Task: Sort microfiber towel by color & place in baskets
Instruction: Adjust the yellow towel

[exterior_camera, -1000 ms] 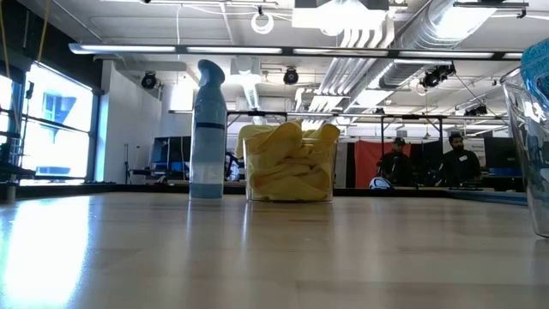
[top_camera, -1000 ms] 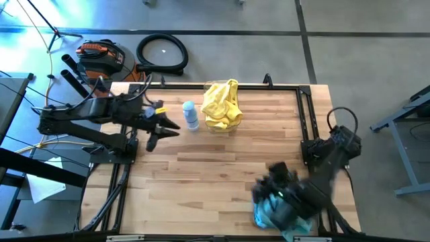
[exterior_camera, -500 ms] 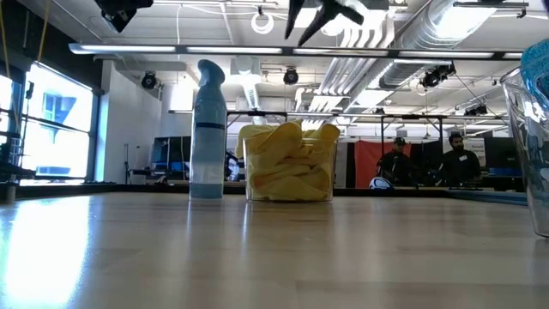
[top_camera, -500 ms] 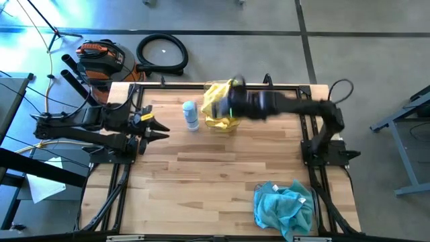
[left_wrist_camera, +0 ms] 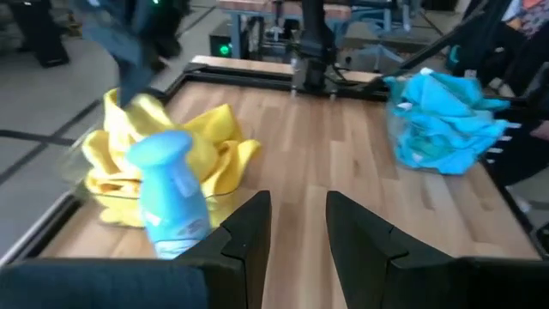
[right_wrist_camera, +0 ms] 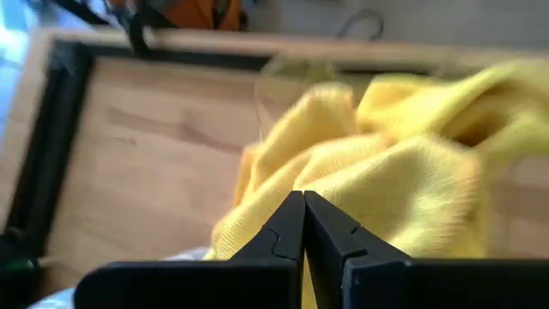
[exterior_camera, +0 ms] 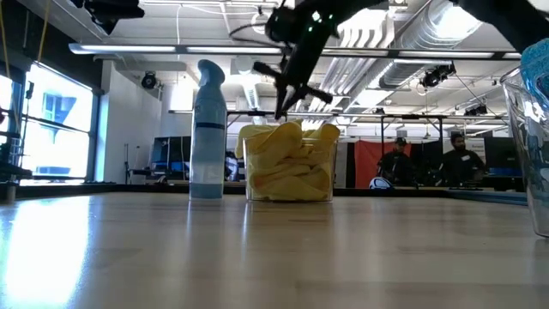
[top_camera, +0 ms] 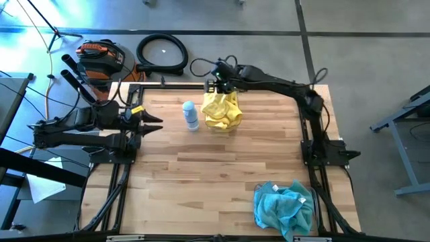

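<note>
Yellow microfiber towels (top_camera: 222,111) fill a clear basket (exterior_camera: 250,184) near the table's far edge. Teal towels (top_camera: 282,205) are heaped in a second clear basket (exterior_camera: 533,154) at the near right. My right gripper (top_camera: 216,86) reaches over the far side of the yellow heap, shut, with its tips (right_wrist_camera: 303,202) just above the yellow cloth (right_wrist_camera: 403,172). Over the table's left side my left gripper (top_camera: 158,124) hangs open and holds nothing (left_wrist_camera: 298,219). My right gripper points its shut fingers down at the top of the yellow towel heap (exterior_camera: 283,129), from the far side. I cannot tell whether the tips touch the cloth; nothing shows between them.
A white-and-blue spray bottle (top_camera: 191,114) stands upright just left of the yellow basket. The table is framed by a black rail (top_camera: 269,85). Bare wood lies in the middle (top_camera: 222,168). People stand in the room beyond the table (exterior_camera: 455,159).
My right gripper has swung from the teal basket at the near right, across the table and up, to the far edge over the yellow basket, then come down toward the yellow heap and shut. My left gripper has drawn back toward the left edge.
</note>
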Robot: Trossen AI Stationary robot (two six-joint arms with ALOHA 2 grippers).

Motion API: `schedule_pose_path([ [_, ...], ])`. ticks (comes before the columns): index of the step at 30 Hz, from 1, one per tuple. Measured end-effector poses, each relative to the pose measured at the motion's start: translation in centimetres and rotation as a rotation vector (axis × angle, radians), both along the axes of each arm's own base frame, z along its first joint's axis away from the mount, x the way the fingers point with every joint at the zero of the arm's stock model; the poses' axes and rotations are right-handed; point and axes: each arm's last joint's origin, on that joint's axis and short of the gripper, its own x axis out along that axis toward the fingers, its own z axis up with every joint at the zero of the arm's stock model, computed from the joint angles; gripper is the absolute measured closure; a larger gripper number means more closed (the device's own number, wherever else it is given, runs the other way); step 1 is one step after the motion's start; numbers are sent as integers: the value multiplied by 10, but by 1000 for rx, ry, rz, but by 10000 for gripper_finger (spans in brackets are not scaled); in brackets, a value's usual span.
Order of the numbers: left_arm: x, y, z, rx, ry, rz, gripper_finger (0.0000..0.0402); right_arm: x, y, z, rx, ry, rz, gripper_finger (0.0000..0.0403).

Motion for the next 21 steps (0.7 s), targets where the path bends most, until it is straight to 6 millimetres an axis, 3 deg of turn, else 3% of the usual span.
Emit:
schedule_pose_path([
  [4,-3,4,-2,31,27,37,298,12,-10,-38,78,73,3,401],
  [10,-4,11,-2,49,32,95,298,30,-23,-111,245,167,65,402],
  [13,-5,12,-2,48,33,111,298,40,-25,-134,292,145,129,401],
  [17,-5,13,-2,46,33,117,298,45,-23,-129,239,138,134,401],
  [21,-5,13,-2,46,33,117,298,45,-25,-109,214,150,152,401],
])
